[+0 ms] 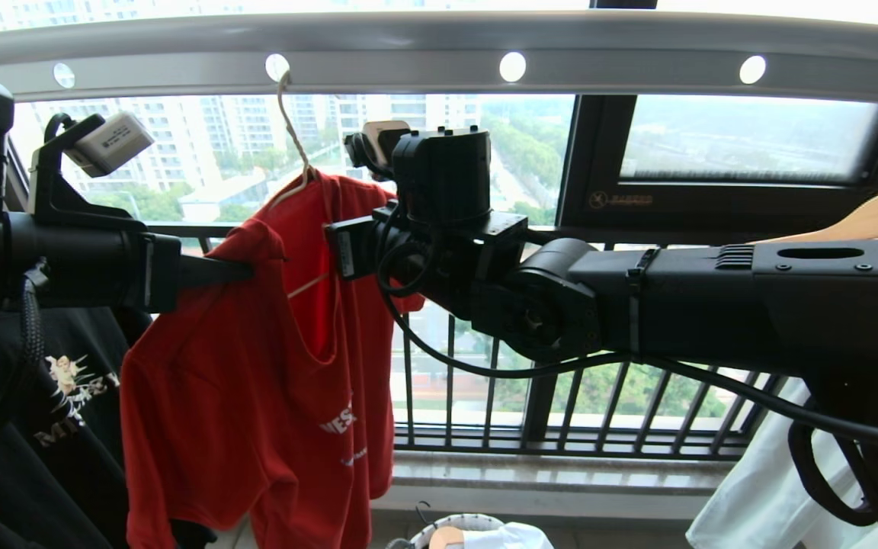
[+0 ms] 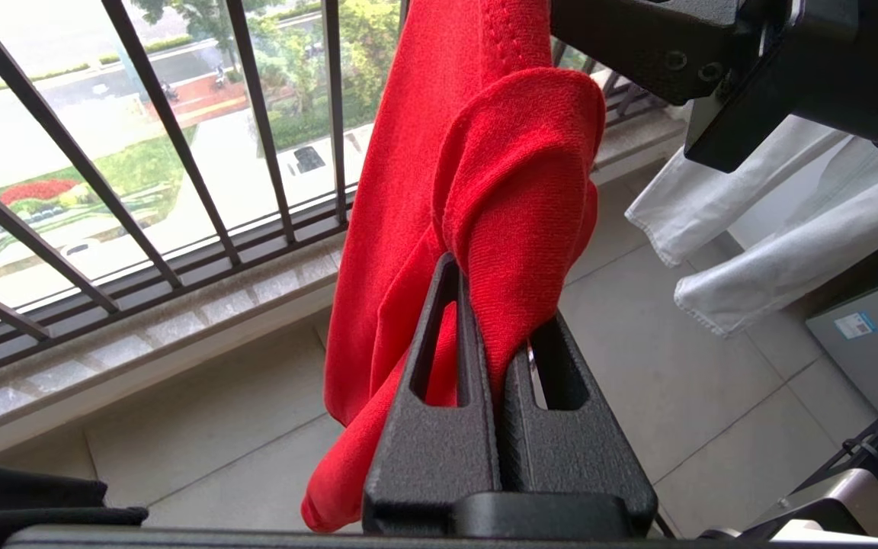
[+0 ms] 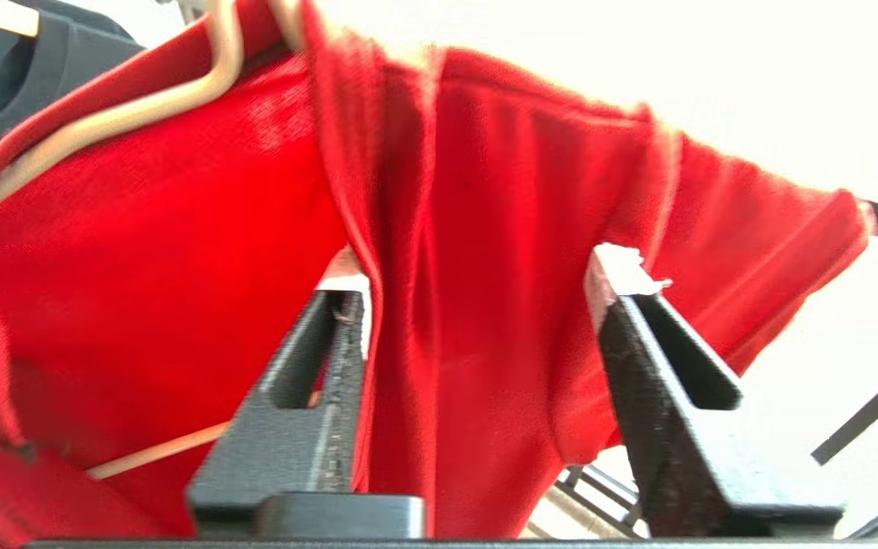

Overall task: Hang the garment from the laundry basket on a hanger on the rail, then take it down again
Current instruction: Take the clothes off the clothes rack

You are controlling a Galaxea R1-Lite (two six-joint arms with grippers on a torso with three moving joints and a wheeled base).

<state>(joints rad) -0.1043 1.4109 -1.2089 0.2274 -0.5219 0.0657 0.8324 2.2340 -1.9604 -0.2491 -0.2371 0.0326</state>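
Your left gripper [image 2: 485, 305] fingers clamping a shirt [image 1: 256, 366] fold, right gripper [image 3: 477, 335] fingers standing apart around its shoulder, shirt hanging lengthwise downward on the hanger [image 1: 298, 164], hook in the rail [image 1: 439, 46].

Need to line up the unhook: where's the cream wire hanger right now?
In the head view, left of centre: the hanger hooks into a hole of the rail, inside the red T-shirt.
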